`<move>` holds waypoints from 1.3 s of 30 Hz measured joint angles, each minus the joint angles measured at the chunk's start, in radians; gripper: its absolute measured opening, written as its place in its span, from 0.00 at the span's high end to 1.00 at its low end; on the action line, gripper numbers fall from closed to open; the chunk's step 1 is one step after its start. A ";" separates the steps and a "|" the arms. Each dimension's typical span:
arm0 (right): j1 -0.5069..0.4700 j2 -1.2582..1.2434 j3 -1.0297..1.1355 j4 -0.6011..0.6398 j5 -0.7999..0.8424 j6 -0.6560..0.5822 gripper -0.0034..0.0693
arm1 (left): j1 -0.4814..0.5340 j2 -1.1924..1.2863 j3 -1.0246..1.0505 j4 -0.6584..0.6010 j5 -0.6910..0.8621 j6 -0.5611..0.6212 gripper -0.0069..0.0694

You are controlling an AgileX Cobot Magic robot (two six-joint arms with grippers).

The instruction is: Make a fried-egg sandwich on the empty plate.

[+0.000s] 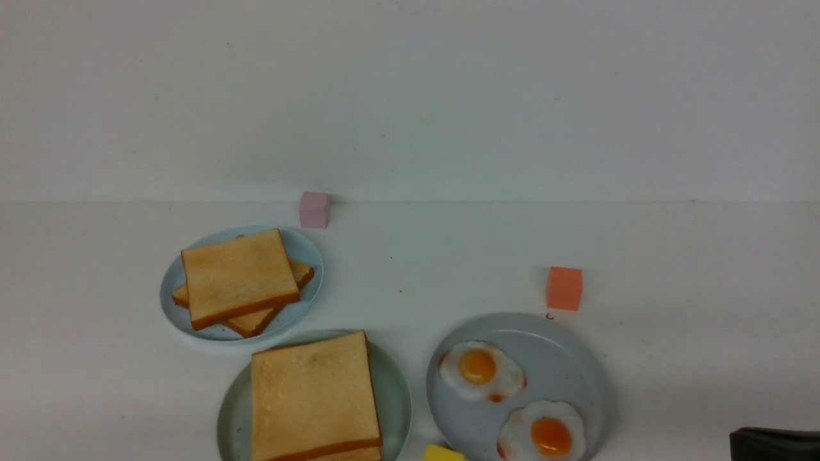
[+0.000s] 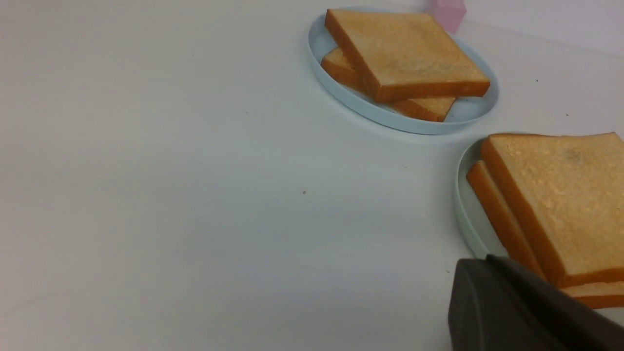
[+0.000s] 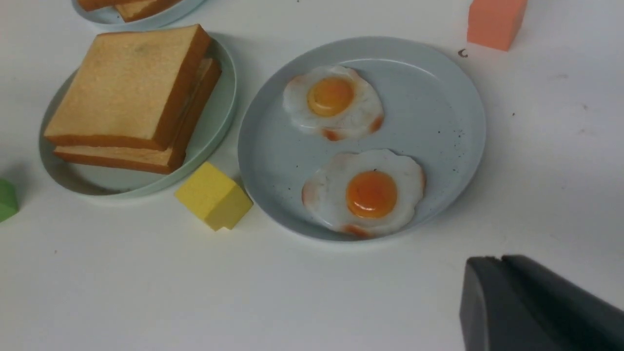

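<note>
The fried-egg sandwich (image 1: 314, 397), two square golden-brown toast slices with darker crusts stacked a little askew, sat on the round pale mint-green plate (image 1: 396, 397) with its low rim, at the near middle of the white counter (image 1: 672, 256). From my feeds I could not see an egg between the slices; only the porous, matte top and the crust edges showed. Behind it and to the left, the smaller light-blue plate (image 1: 301, 250) carried a second stack of two toast slices (image 1: 238, 278), the upper one turned against the lower. To the right, the wider grey-blue plate (image 1: 564, 358) held two glossy fried eggs (image 1: 482, 370) with ruffled white edges and orange yolks. Matte foam-like cubes stood around: a pink one (image 1: 314, 209) at the back wall, an orange one (image 1: 564, 288) just beyond the egg plate, a yellow one (image 3: 213, 195) between the two near plates, a green one (image 3: 7, 200) at the edge of the right wrist view. The left claw (image 2: 526, 307) showed as one dark smooth mass, its fingers together, empty. The right claw (image 3: 536, 304) looked alike, its fingers together too.
</note>
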 joint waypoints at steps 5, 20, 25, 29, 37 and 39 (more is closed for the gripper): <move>0.000 0.000 0.000 0.000 0.000 0.000 0.87 | 0.000 0.000 0.000 0.000 0.000 0.000 0.90; -0.166 -0.347 0.016 -0.186 0.070 0.044 0.84 | 0.000 0.000 0.000 -0.004 0.000 -0.001 0.88; -0.264 -0.502 0.160 -0.230 0.041 0.148 0.83 | 0.000 0.000 0.000 -0.004 0.000 -0.001 0.87; -0.294 -0.601 0.289 -0.250 0.024 0.174 0.83 | 0.000 0.000 0.000 -0.004 0.000 -0.001 0.87; -0.298 -0.628 0.373 -0.252 -0.046 0.182 0.82 | 0.000 -0.001 0.000 -0.008 0.001 -0.001 0.86; -0.298 -0.628 0.374 -0.252 -0.048 0.182 0.81 | 0.000 -0.001 0.000 -0.008 0.001 -0.001 0.85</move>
